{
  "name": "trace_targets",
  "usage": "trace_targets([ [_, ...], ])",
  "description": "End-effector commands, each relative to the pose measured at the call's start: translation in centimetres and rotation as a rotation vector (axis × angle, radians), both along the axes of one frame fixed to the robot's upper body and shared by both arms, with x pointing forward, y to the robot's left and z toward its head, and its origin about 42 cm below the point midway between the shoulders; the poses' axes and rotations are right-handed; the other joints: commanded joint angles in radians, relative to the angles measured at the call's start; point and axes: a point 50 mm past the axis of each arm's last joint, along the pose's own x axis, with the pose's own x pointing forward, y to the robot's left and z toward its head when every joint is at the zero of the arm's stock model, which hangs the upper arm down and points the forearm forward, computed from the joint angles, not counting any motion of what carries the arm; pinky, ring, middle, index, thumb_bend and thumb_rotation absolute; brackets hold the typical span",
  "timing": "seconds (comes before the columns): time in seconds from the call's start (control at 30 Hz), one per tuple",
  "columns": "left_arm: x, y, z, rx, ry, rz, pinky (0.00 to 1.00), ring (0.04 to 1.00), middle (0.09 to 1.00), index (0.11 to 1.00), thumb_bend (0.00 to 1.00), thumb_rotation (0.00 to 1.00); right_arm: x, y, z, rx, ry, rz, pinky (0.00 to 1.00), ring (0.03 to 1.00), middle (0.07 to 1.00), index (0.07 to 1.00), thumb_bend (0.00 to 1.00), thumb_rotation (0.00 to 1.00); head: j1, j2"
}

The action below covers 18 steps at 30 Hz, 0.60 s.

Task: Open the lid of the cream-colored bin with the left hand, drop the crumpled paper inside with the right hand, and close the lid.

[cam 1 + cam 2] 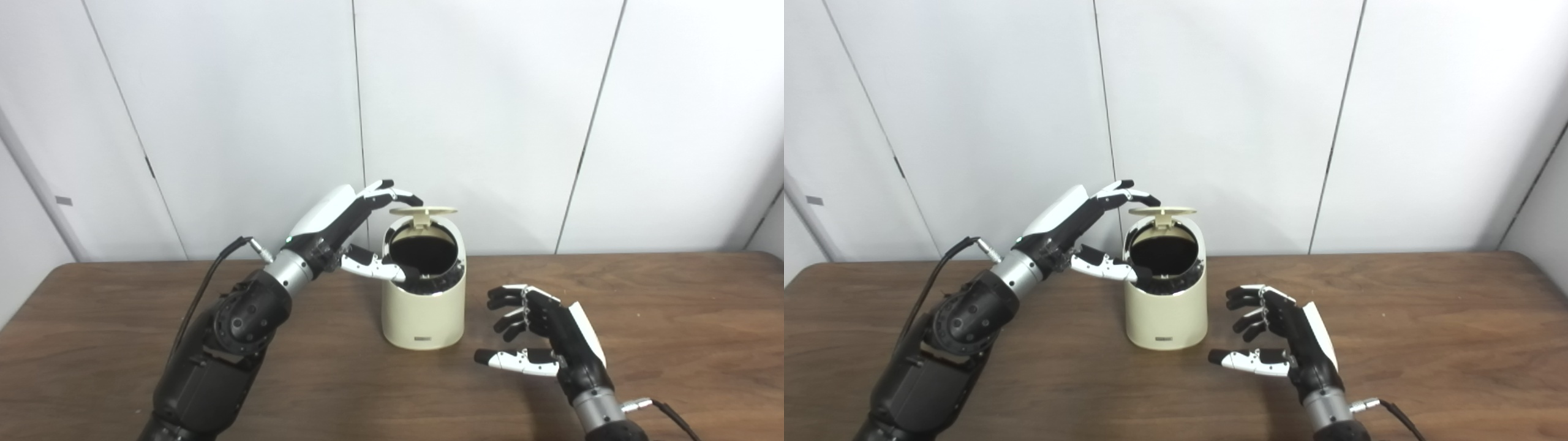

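While lid (424,211) stands raised, right robot hand (542,334) spreads empty beside bin (422,306).

The black-and-white left hand (343,229) is raised on a black arm that rises from the lower left, silver wrist angled up to the right. Its fingers (392,195) stretch forward and curl slightly downward, the thumb (373,266) spread well below them. The black-and-white right hand (542,331) sits low on the right, palm facing left, fingers loosely curled and apart, thumb pointing left, holding nothing.
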Motion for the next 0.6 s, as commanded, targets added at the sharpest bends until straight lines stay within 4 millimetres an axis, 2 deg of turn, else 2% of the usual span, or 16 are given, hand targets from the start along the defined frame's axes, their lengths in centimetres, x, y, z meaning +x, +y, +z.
trace_targets([
  [0.0,-0.3,0.0,2.7,0.004,-0.094,-0.022,0.89,0.976,0.859,0.831,0.86,0.26,0.5,0.6,2.1,0.014,-0.102,0.016,0.42,0.502,0.625,0.633,0.71,0.0,0.001,0.001],
  [0.1,-0.5,0.1,2.5,0.016,-0.094,-0.05,0.86,0.97,0.85,0.821,0.86,0.24,0.5,0.7,2.1,0.012,-0.106,0.01,0.42,0.498,0.618,0.628,0.69,0.0,-0.001,0.003],
  [0.37,-1.4,0.5,1.7,0.035,-0.074,-0.066,0.82,0.967,0.838,0.802,0.89,0.28,0.5,0.9,2.3,0.013,-0.102,0.005,0.41,0.492,0.603,0.625,0.7,0.0,-0.004,0.006],
  [0.57,-1.8,0.9,1.0,0.042,-0.049,-0.061,0.85,0.981,0.849,0.808,0.87,0.26,0.4,0.8,2.3,0.019,-0.103,0.008,0.43,0.508,0.621,0.625,0.7,0.0,-0.004,0.01],
])
